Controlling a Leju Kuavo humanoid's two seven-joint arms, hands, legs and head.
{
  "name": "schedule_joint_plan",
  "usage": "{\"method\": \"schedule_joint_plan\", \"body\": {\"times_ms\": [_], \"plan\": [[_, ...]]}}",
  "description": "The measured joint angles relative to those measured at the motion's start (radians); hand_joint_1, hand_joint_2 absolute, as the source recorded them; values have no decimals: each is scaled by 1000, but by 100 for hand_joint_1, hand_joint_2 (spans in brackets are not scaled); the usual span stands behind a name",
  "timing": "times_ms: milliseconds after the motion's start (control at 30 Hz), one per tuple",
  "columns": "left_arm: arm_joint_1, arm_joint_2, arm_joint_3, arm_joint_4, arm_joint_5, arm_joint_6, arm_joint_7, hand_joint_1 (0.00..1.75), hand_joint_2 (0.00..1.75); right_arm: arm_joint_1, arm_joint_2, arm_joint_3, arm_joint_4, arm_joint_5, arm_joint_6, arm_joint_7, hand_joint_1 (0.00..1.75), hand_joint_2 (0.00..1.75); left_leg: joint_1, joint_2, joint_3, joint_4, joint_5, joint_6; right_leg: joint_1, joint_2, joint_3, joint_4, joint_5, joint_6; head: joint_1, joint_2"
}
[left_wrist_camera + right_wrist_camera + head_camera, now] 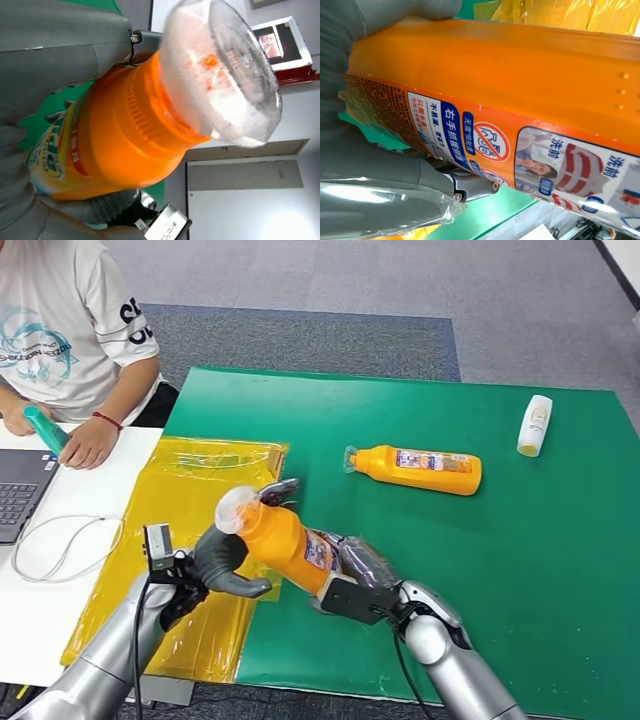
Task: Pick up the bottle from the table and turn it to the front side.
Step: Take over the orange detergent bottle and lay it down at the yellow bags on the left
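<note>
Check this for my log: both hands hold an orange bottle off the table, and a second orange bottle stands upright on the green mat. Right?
Not quite. The head view shows the second orange bottle lying on its side on the green mat, not upright. Both hands, left hand and right hand, do hold the orange bottle.

Two orange bottles are showing: one held bottle (283, 540) over the yellow sheet's right edge, one lying bottle (416, 470) mid-way on the green mat. One white bottle (534, 425) is lying near the far right corner.

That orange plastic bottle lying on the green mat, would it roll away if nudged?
The orange plastic bottle lies on its side on the green mat, so it may roll. Its flattish-looking body would probably limit that. Its glossy surface could be slippery.
</note>
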Motion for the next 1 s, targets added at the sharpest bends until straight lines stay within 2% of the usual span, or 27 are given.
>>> {"method": "schedule_joint_plan", "body": {"times_ms": [300, 633, 1000], "plan": [[-57, -2, 0, 86, 16, -12, 20, 0, 175, -7, 0, 23, 0, -24, 7, -15, 175, 175, 0, 0, 0, 0, 0, 0, 0, 0, 0, 0, 0, 0, 0, 0], [-62, -1, 0, 149, 13, -23, -6, 0, 175, -11, 0, 24, -8, -108, 45, -45, 175, 175, 0, 0, 0, 0, 0, 0, 0, 0, 0, 0, 0, 0, 0, 0], [-60, -8, 1, 165, 23, -37, -9, 0, 175, -11, 0, 28, -33, -139, 65, -51, 175, 175, 0, 0, 0, 0, 0, 0, 0, 0, 0, 0, 0, 0, 0, 0]]}}
